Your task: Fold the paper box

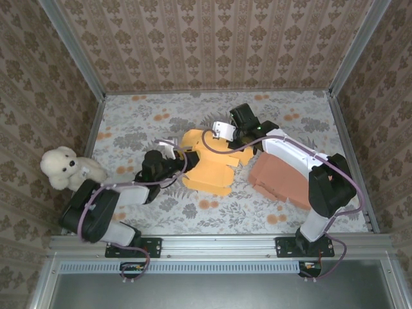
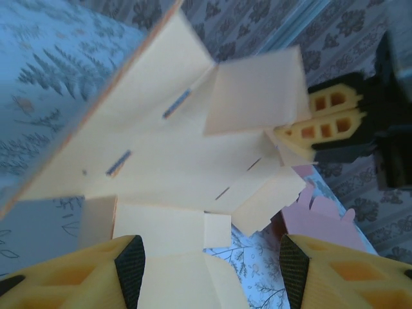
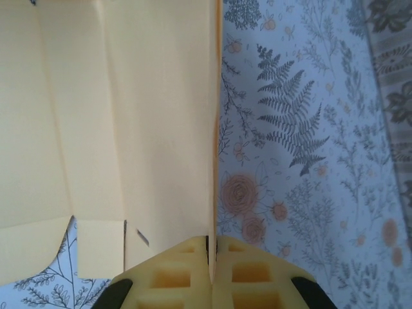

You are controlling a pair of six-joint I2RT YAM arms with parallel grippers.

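Observation:
The paper box (image 1: 209, 164) is a flat orange-yellow cut-out, partly raised, in the middle of the floral table. My right gripper (image 1: 222, 131) is at its far edge. In the right wrist view it (image 3: 212, 248) is shut on a thin upright panel of the box (image 3: 129, 116). My left gripper (image 1: 172, 154) is at the box's left side. In the left wrist view it (image 2: 211, 273) is open, and a flap of the box (image 2: 167, 148) lies between its pads, close to the left pad (image 2: 131, 270). The right gripper's yellow fingers (image 2: 322, 125) pinch a flap opposite.
A pink-brown flat cardboard sheet (image 1: 283, 180) lies right of the box, under the right arm, and its edge (image 2: 315, 219) also appears in the left wrist view. A white teddy bear (image 1: 64, 168) sits at the left wall. Patterned walls enclose the table on three sides.

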